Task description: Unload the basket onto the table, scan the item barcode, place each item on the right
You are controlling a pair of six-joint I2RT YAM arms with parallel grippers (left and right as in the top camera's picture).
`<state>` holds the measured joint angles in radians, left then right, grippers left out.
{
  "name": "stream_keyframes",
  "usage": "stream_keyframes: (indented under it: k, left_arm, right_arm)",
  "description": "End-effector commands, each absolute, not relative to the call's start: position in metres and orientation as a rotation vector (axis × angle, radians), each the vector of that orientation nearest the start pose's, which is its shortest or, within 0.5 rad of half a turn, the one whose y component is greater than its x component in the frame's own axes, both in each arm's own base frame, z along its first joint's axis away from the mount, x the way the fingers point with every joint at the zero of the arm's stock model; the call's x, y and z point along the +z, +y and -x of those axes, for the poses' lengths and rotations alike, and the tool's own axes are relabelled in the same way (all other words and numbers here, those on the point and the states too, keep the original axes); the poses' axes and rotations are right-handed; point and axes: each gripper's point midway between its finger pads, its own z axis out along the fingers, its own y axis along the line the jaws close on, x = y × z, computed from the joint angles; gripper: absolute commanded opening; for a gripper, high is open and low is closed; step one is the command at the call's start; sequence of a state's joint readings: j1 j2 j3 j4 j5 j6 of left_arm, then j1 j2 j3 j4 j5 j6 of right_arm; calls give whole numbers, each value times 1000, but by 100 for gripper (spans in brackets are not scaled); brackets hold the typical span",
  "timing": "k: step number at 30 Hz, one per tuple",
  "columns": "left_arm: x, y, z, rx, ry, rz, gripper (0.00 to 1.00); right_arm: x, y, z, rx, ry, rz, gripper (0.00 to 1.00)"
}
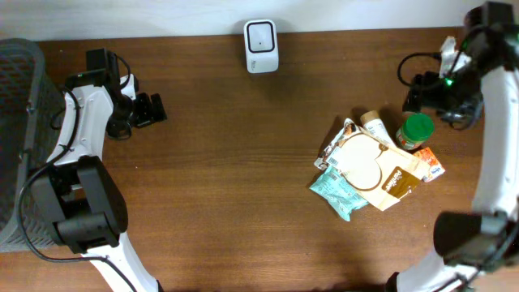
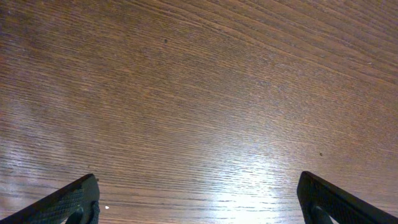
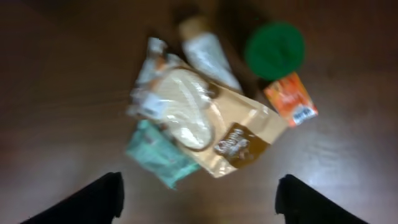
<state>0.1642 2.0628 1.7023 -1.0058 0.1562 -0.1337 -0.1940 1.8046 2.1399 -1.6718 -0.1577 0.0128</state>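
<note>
- The brown wooden desk (image 1: 227,162) fills every view.
- A grey basket (image 1: 12,122) is cut off by the overhead view's left edge.
- The left hand (image 2: 199,199) hangs over bare wood at the desk's left. Its fingers are wide apart, and only their tips show in its wrist view.
- The right hand (image 3: 199,202) hangs above the goods at the desk's right, fingers apart, gripping nothing. From overhead it is a dark tangle.
- A tan pouch (image 1: 381,170) with a pale round patch tops the heap, partly hiding a teal packet (image 1: 336,193) and a white tube (image 1: 375,126).
- The white scanner (image 1: 261,46) stands at the far edge, well apart.
- A green-lidded jar (image 1: 417,130) and an orange packet (image 1: 431,165) lie just beside the pouch.
- The right wrist view is blurred, so the print is unreadable.
</note>
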Motion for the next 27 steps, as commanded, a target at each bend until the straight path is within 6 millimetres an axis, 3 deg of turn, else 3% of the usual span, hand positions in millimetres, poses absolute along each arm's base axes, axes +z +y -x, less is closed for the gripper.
stream_keyframes:
  k: [1, 4, 8, 13, 16, 23, 27]
  left_arm:
    - [92, 48, -447, -219, 2860, 393, 99]
    - [92, 48, -447, -219, 2860, 393, 99]
    - [92, 48, -447, -218, 2860, 392, 99]
    - [92, 48, -447, -218, 2860, 393, 99]
    - [92, 48, -447, -219, 2860, 393, 99]
    - [92, 48, -447, -219, 2860, 393, 99]
    - [92, 48, -447, -219, 2860, 393, 99]
  right_arm:
    - [346, -4, -317, 281, 2636, -46, 82]
    - [377, 20, -284, 282, 2537, 55, 98]
    - [404, 43, -246, 299, 2439, 158, 98]
    - [420, 45, -222, 289, 2365, 182, 98]
    - [422, 35, -218, 201, 2351, 176, 98]
    - [415, 34, -220, 200, 2376, 173, 98]
    - [407, 30, -233, 177, 2359, 159, 98]
